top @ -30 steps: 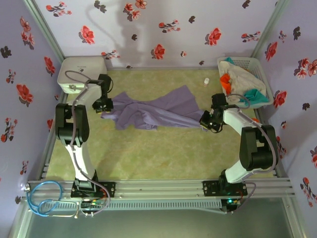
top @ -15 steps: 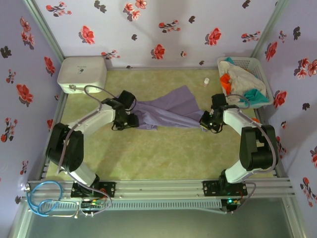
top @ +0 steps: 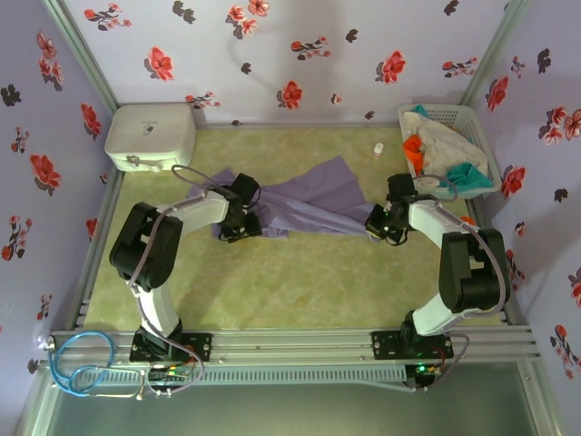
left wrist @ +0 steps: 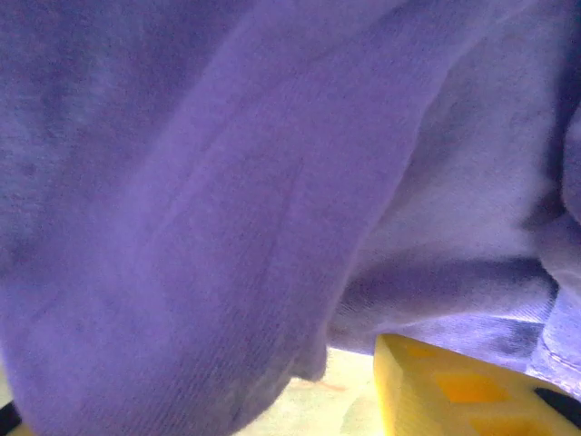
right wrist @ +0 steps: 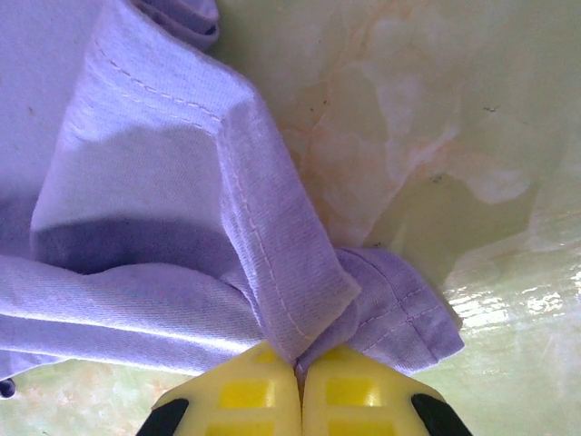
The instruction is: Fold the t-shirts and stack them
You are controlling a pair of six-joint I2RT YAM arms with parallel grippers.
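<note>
Now, purple shirt (top: 309,204): lies crumpled and unfolded across the middle of the worktop (top: 300,291).
Right end effector (right wrist: 300,374): clenched on the purple shirt's right tip.
Right wrist view adds: yellow pads pressed together, with a stitched hem corner pinched between them. This detail is too small to read from above.
Left end effector (top: 241,229): sits on the purple shirt's left end.
Left wrist view adds: cloth draped close over the lens, with one yellow finger (left wrist: 454,391) beneath it. I cannot tell whether it is released or grasping.
Basket (top: 477,123): well right of the purple shirt, toward the back, holding the orange shirt (top: 414,147), teal shirt (top: 467,173) and off-white shirt (top: 445,141).
Box (top: 150,134): left of the purple shirt and behind it.
</note>
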